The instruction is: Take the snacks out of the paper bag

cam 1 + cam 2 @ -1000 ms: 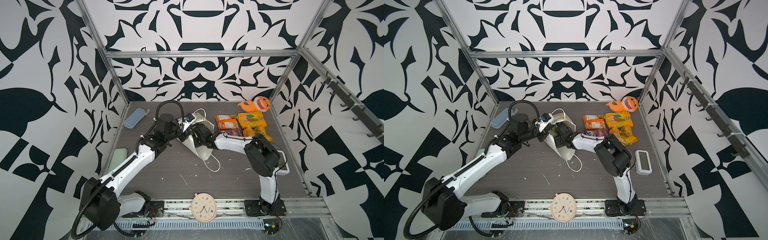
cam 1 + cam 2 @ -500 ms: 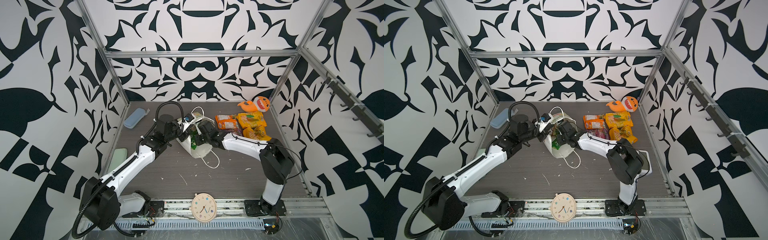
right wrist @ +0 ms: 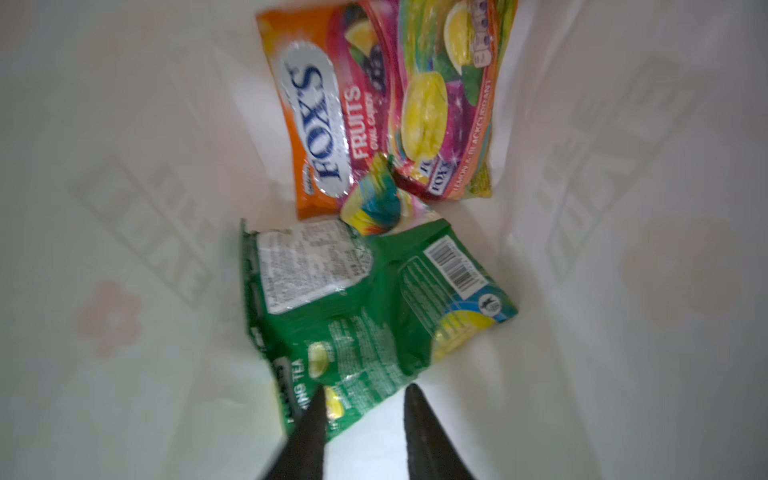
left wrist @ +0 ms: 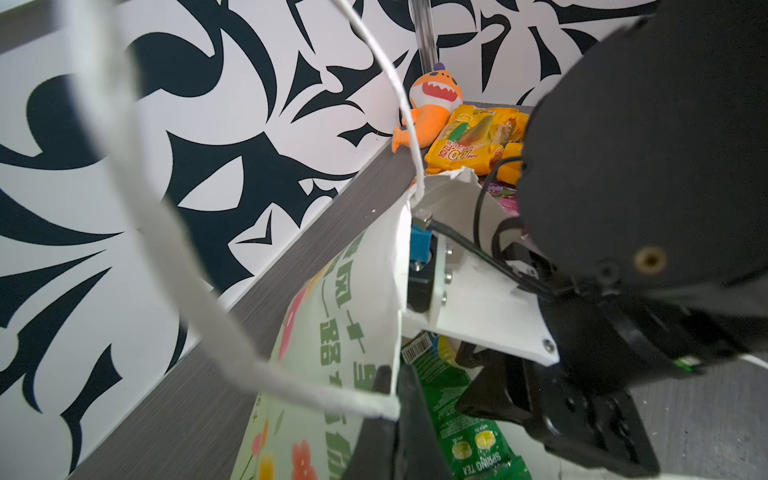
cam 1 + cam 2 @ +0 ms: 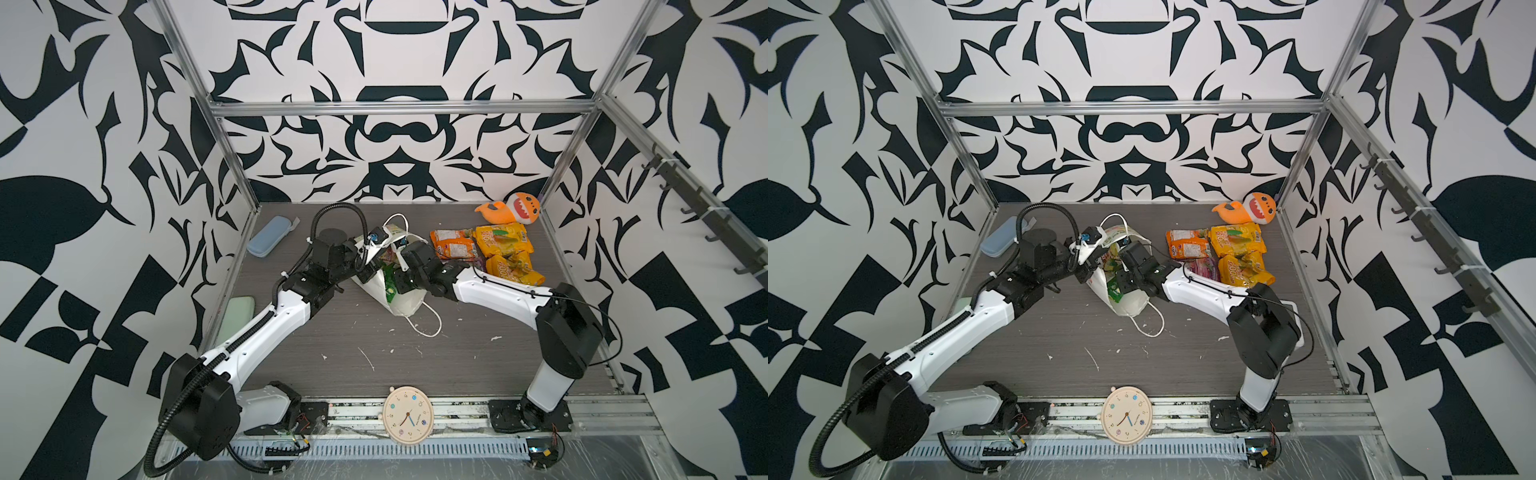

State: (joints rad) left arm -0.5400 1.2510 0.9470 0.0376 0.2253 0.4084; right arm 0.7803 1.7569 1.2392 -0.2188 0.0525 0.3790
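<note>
Left arm reaches from the near-left base to mid-table, left gripper [image 4: 392,388] clamped shut on the rim of the paper bag [image 5: 406,300]. Right arm has its elbow raised at the right and its forearm stretched leftward, with the right gripper [image 3: 363,395] poked inside the bag, fingers partly apart and gripping nothing, one tip over the edge of the green Spring Tea packet [image 3: 365,316]; two FOX'S packets [image 3: 328,124] lie deeper in. An orange packet [image 5: 453,246] and two yellow packets [image 5: 503,239] lie on the table right of the bag, near the plush shark [image 5: 513,208].

left arm [image 5: 270,328], right arm [image 5: 498,291]: white links, black joints | left: black corrugated conduit [image 5: 337,205] | jaws: black, tapered
</note>
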